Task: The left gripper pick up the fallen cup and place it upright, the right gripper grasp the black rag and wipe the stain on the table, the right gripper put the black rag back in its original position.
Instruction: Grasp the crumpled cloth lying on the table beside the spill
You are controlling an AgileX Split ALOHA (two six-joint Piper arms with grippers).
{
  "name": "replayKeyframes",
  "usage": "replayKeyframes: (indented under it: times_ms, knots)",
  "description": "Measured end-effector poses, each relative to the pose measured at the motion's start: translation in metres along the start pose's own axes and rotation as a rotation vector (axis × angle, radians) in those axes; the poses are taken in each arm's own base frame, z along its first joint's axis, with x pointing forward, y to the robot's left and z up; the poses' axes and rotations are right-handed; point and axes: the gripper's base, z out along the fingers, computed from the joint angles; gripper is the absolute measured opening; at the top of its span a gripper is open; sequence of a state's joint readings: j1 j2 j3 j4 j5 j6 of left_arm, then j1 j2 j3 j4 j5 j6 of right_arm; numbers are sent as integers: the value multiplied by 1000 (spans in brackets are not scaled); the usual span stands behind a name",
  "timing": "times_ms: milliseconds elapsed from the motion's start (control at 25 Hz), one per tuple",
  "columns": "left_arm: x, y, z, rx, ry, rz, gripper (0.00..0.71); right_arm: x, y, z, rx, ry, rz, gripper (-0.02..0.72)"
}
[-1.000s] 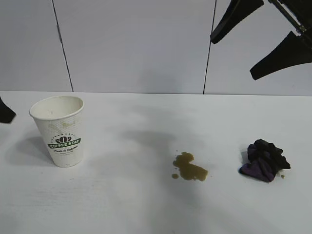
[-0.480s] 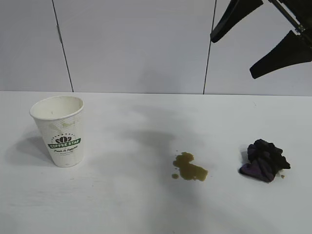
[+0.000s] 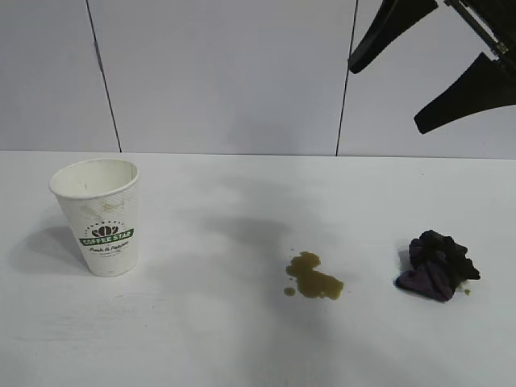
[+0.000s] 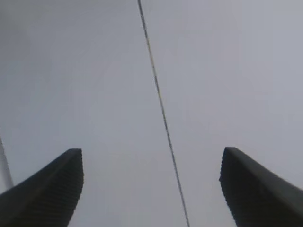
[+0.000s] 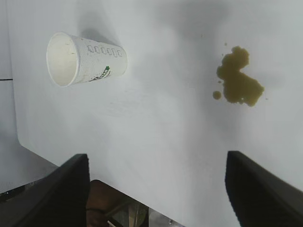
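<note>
The white dimpled cup [image 3: 100,216] with its green logo band stands upright at the worktop's [image 3: 242,339] left. The left gripper [image 4: 151,189] and right gripper [image 3: 403,68] both have fingers spread, holding nothing.

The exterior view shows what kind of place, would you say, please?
Probably a lab or test bench staged as a spill cleanup: a plain white table before bare grey wall panels, the right gripper hanging above a paper cup, a stain and a black rag.
</note>
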State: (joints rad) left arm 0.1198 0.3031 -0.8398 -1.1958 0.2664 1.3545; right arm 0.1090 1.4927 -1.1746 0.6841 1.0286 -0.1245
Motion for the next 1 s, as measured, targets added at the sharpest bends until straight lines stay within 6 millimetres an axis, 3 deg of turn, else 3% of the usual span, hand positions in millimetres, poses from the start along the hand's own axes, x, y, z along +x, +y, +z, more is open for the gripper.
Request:
replayKeyframes:
  times_ms: [120, 240, 320, 440, 520, 680, 800, 1000]
  knots:
    - [-22, -11, -43, 23, -119, 27, 570, 0, 0, 0, 0, 0, 0, 547]
    - [-29, -23, -83, 46, -185, 35, 570, 0, 0, 0, 0, 2, 0, 547]
    - [-23, -30, -90, 100, -131, 19, 570, 1, 0, 0, -1, 9, 0, 547]
    - [6, -44, -92, 267, 178, 16, 570, 2, -1, 0, 10, 23, -19, 547]
    - [32, -47, -97, 289, 432, -33, 570, 3, -1, 0, 12, 29, -37, 547]
    - [86, -34, -106, 66, 853, -186, 570, 4, -2, 0, 19, 43, -51, 547]
    - [114, -27, -110, -110, 988, -272, 570, 5, -2, 0, 25, 54, -74, 547]
    - [147, -26, -113, -131, 1093, -289, 570, 8, -5, -1, 52, 91, -134, 547]
